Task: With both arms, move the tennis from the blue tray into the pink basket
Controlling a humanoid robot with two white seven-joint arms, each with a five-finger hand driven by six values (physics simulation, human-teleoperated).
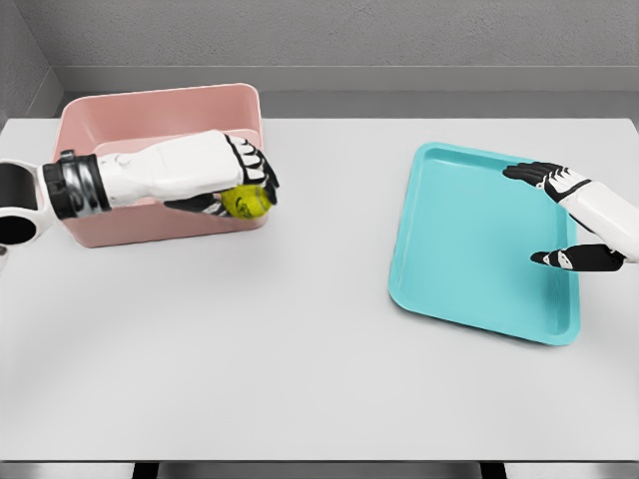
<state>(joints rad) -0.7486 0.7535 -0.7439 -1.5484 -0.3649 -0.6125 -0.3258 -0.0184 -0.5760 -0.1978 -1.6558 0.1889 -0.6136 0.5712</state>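
The blue tray (469,249) is lying nearest, bare of any ball, with the right hand (574,225) hovering over its far side, fingers spread and holding nothing. The left hand (215,175) is gripping the tennis ball (247,202) with curled fingers, at the front right corner of the pink basket (150,105), seemingly over its front wall. To finish well, it should probably be carrying the ball further inward over the basket's hollow before loosening, so the ball is dropping inside rather than bouncing off the rim onto the white table (300,349).
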